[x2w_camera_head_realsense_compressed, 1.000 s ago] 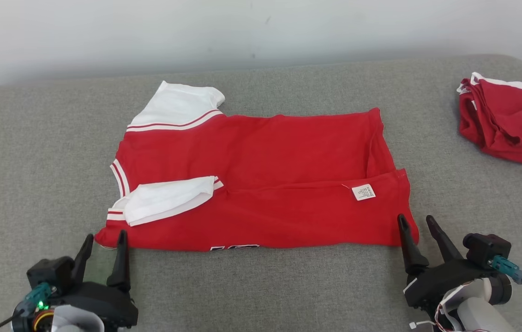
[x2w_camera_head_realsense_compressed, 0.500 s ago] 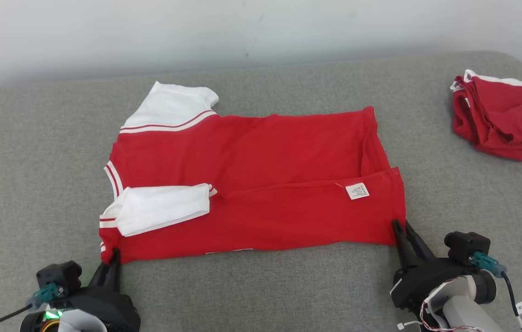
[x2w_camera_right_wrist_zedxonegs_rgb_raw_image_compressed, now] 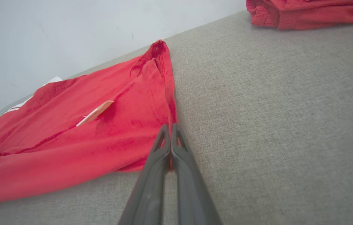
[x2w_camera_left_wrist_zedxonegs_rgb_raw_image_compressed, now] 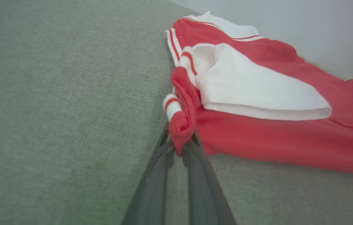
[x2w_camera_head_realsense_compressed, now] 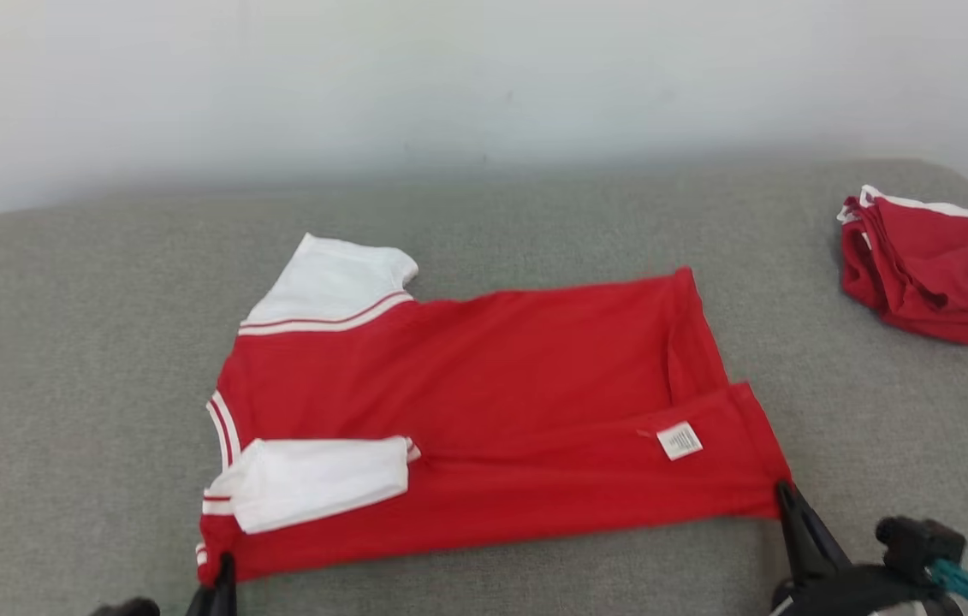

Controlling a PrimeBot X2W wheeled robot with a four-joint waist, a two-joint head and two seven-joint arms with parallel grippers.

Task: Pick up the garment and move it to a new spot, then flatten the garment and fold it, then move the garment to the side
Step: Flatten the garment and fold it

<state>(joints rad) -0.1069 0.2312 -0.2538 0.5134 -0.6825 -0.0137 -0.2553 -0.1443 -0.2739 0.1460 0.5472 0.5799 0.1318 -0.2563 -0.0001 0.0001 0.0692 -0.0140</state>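
Left wrist view: what's between the fingers?

The left gripper is clenched on a bunched corner of the garment. Soft red knit bulges just above the tips, with a ribbed white-and-red band curled beside it.

And beyond the jaws?

A folded white sleeve lies flat on the red body, which stretches away up and to the right of the fingers.

The other arm?

In the right wrist view, the right gripper has its fingers pressed together on the garment's hem corner. The red cloth spreads to the left of the jaws, creased along a fold, with a small white label sticking up.

What's underneath?

A grey, coarse-woven cloth covering a table top. Well beyond the jaws, up and right, sits a second red garment in a rumpled heap, with a plain pale wall behind.
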